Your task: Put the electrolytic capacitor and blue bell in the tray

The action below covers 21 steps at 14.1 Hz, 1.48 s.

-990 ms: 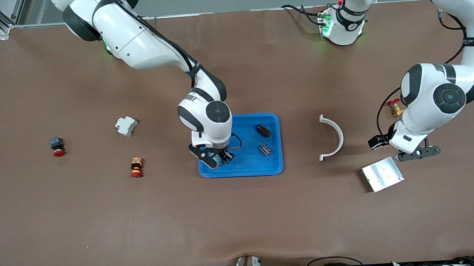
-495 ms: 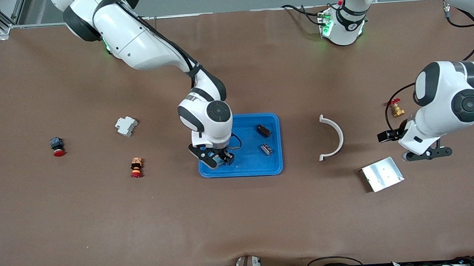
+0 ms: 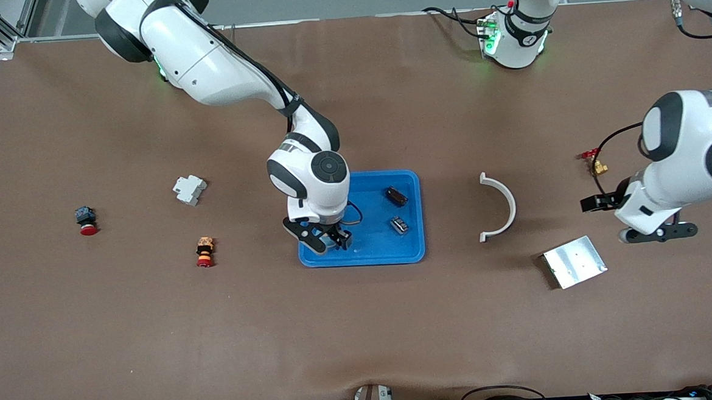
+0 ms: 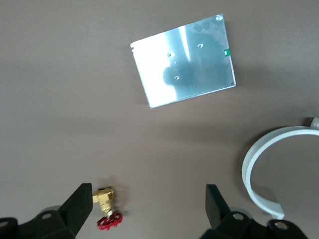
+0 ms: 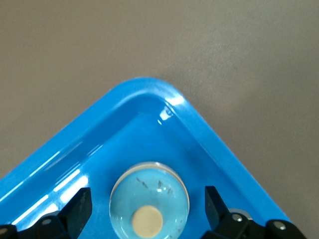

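Note:
The bright-blue tray (image 3: 377,251) sits mid-table. My right gripper (image 3: 327,239) hangs low over the tray corner nearest the front camera, on the right arm's side. It is open, and the blue bell (image 5: 149,201), a pale-blue dome with a cream centre, rests on the tray floor (image 5: 124,134) between its fingers, touching neither. Two small dark parts (image 3: 397,196) (image 3: 399,225) lie in the tray toward the left arm's end; which one is the electrolytic capacitor I cannot tell. My left gripper (image 3: 658,233) hangs open and empty (image 4: 149,199) over bare table near the left arm's end.
A silver plate (image 3: 574,262) and a white curved piece (image 3: 489,182) lie between the tray and my left gripper. A brass valve (image 3: 598,166) with a red handle sits beside them. Toward the right arm's end lie a white block (image 3: 190,189), a red button (image 3: 86,220) and an orange-red part (image 3: 204,250).
My right gripper has opened and let go of the blue bell in the tray. The left arm has swung away from the silver plate toward its own end of the table.

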{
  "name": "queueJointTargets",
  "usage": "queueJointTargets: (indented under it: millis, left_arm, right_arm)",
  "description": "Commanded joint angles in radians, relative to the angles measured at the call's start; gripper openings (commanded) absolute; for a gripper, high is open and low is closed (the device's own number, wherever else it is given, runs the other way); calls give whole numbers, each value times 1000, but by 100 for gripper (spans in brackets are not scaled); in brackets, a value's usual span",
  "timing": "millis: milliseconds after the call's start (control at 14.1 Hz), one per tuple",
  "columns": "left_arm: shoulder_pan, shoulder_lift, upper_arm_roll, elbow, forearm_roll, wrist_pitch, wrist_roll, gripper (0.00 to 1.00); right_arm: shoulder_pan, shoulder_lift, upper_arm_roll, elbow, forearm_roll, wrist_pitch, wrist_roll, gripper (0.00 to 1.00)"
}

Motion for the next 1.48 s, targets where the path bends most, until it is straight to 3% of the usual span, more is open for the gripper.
queueJointTargets:
  millis: [0, 495, 919, 1131, 1414]
  left_arm:
    - [46, -99, -9, -6, -80, -69, 86, 100]
    - [60, -260, -7, -24, -150, -184, 92, 100]
    - [72, -415, -7, -133, -227, -178, 100, 100]
    - [70, -486, -7, -188, -232, -175, 100, 100]
    - [70, -573, -7, -287, -270, -134, 112, 100]
  right_arm:
    - [-12, -6, 3, 29, -12, -24, -6, 100]
    - [-49, -43, 17, 36, -3, -124, -159, 100]
    - [-181, -101, 120, 24, -3, -228, -328, 100]
    - [-210, -142, 123, 18, -3, -310, -481, 100]
    - [-273, -210, 125, -39, -3, -308, -628, 100]
